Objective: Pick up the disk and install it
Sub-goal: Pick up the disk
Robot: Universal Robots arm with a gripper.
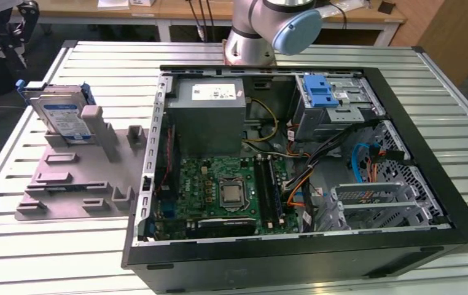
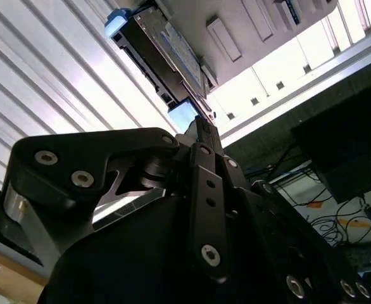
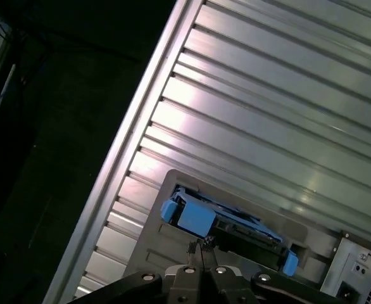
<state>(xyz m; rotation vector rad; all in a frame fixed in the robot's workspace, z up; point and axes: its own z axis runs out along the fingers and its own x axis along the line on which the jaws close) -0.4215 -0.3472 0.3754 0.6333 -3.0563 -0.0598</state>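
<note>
The disk [image 1: 60,115] stands on edge in a grey holder [image 1: 74,178] at the exterior view's left, its silver face with a white-and-blue label framed by blue rails. Both wrist views look down at the disk [image 3: 236,223] [image 2: 163,54] from above. My gripper [image 3: 198,248] hangs over it, apart from it, with its two fingertips pressed together and nothing between them. In the second wrist view the gripper [image 2: 202,126] points toward one blue end of the disk.
An open black computer case [image 1: 300,261] lies on the slatted metal table [image 1: 94,61]. Inside it are a grey power-supply box [image 1: 209,117], a green motherboard [image 1: 226,190], loose cables and a drive cage with a blue latch [image 1: 326,92]. The arm's base [image 1: 255,37] stands behind the case.
</note>
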